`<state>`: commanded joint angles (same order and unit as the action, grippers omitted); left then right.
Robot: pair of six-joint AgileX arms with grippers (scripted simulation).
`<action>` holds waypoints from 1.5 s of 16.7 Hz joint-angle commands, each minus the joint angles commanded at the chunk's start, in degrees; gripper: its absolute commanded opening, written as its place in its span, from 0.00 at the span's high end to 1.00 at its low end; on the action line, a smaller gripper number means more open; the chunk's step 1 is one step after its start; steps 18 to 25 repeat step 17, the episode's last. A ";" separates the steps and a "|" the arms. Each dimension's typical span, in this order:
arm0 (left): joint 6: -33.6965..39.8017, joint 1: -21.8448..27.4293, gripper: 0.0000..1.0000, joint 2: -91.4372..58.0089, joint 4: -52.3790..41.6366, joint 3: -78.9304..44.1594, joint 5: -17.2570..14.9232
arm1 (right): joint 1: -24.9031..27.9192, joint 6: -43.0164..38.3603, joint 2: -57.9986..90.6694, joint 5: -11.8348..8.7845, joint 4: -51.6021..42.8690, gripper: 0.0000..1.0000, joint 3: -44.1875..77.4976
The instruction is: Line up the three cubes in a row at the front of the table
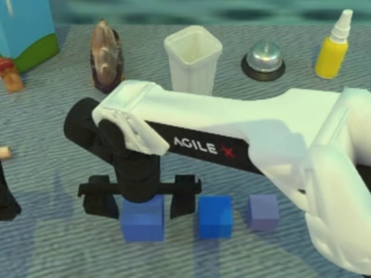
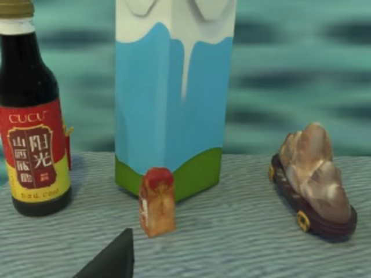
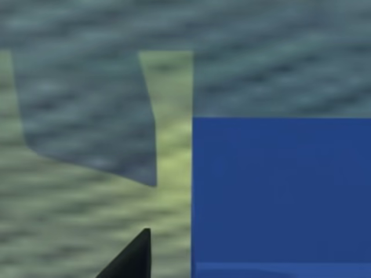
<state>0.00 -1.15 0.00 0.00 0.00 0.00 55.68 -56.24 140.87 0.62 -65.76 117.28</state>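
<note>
blue-grey ribbed fabric covers the table (image 1: 52, 255), with a teal backdrop behind. my right arm reaches across from the top view's right, its black right gripper (image 1: 141, 202) low over the front with fingers spread wide, straddling the larger medium-blue matte cube (image 1: 142, 218). just right of that cube sits the small bright blue cube (image 1: 214, 216), then the small pale lavender-grey cube (image 1: 262, 212), all three in a row near the front edge, slightly apart. along the back stand a white square cup (image 1: 192, 59), a silver bell (image 1: 264, 58) and a yellow dropper bottle (image 1: 333, 49). my left gripper (image 1: 7, 200) sits at the left edge; i cannot tell its state.
</note>
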 joint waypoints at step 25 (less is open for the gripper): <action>0.00 0.00 0.00 0.00 0.00 0.00 0.00 | 0.36 0.05 -1.23 -0.02 -14.93 0.00 13.73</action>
